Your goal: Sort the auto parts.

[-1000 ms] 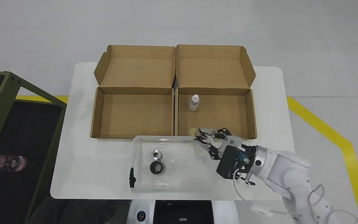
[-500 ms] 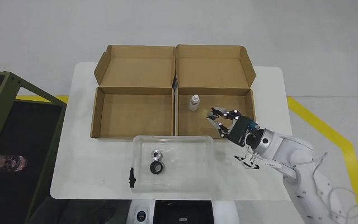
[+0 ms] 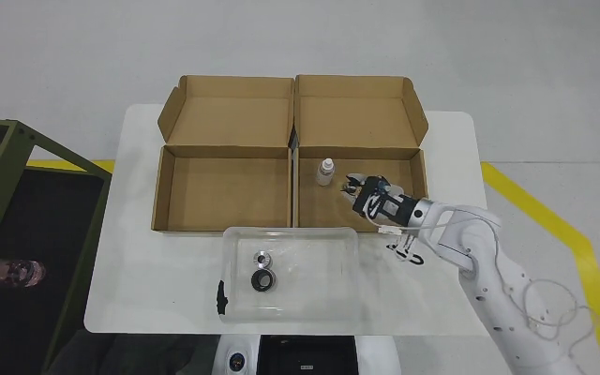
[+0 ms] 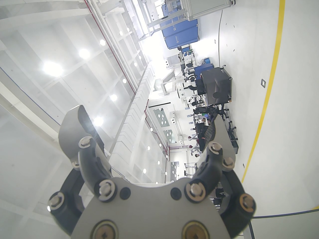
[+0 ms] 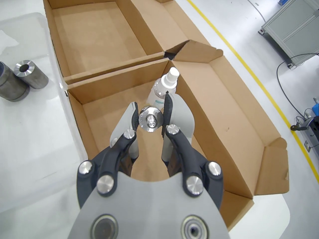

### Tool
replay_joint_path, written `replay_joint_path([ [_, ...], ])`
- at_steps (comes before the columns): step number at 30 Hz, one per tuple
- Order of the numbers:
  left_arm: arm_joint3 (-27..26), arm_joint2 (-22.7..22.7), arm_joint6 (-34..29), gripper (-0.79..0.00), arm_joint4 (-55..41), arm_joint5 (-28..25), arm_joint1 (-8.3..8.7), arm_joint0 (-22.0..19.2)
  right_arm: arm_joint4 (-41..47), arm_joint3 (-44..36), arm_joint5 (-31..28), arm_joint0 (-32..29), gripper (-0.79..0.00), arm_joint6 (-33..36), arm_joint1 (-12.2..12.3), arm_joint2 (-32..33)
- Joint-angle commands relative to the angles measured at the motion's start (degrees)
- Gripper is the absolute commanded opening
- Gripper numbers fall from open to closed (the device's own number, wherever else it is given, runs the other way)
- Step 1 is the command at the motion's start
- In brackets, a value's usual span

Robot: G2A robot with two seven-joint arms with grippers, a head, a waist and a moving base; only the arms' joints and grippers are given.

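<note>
"The right gripper (image 5: 151, 110) is clenched on a small shiny round metal part (image 5: 149, 121), above the floor of the right-hand brown cardboard box (image 5: 104, 120)."

"Beside the upright white plastic spray bottle (image 5: 162, 88). A bolt head, maybe. The left gripper (image 4: 147, 115) gapes."

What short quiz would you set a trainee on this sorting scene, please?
1. True or false: the right gripper is shut on a round metal part.
2. How many metal cylinders stand in the clear tray?
3. The white bottle stands in: A the clear tray, B the right cardboard box, C the left cardboard box.
Key: 1 true; 2 two; 3 B.
</note>
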Motion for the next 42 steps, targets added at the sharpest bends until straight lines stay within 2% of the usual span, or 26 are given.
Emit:
replay_joint_path([
  [1, 0.0, 0.0, 0.0, 0.0, 0.0, 0.0, 0.0, 0.0, 0.31, 2.45, 0.39, 1.74, -0.785, 1.0, -0.3, -1.33],
  [9, 0.0, 0.0, 0.0, 0.0, 0.0, 0.0, 0.0, 0.0, -2.66, 8.95, 2.67, 6.95, -0.785, 5.05, -1.34, -5.93],
  [21, 0.0, 0.0, 0.0, 0.0, 0.0, 0.0, 0.0, 0.0, -3.36, 15.95, 4.64, 11.82, -0.785, 7.59, -2.97, -11.04],
  [22, 0.0, 0.0, 0.0, 0.0, 0.0, 0.0, 0.0, 0.0, -3.3, 16.31, 4.72, 12.03, -0.745, 7.55, -3.07, -11.25],
  [23, 0.0, 0.0, 0.0, 0.0, 0.0, 0.0, 0.0, 0.0, -3.17, 16.59, 4.84, 12.2, -0.566, 7.51, -3.15, -11.38],
  [24, 0.0, 0.0, 0.0, 0.0, 0.0, 0.0, 0.0, 0.0, -3.04, 16.76, 4.91, 12.31, -0.465, 7.43, -3.22, -11.48],
  [25, 0.0, 0.0, 0.0, 0.0, 0.0, 0.0, 0.0, 0.0, -2.93, 16.77, 4.99, 12.35, -0.397, 7.31, -3.26, -11.47],
  [26, 0.0, 0.0, 0.0, 0.0, 0.0, 0.0, 0.0, 0.0, -2.65, 16.52, 4.99, 12.24, -0.252, 7.04, -3.28, -11.38],
  [27, 0.0, 0.0, 0.0, 0.0, 0.0, 0.0, 0.0, 0.0, -2.28, 16.19, 4.92, 12.04, -0.163, 6.74, -3.26, -11.17],
  [34, 0.0, 0.0, 0.0, 0.0, 0.0, 0.0, 0.0, 0.0, 1.04, 10.8, 2.85, 8.03, 0.0, 3.92, -2.39, -7.27],
  [42, 0.0, 0.0, 0.0, 0.0, 0.0, 0.0, 0.0, 0.0, 4.76, 1.8, -0.47, 0.21, 0.0, -1.11, -0.97, -1.51],
])
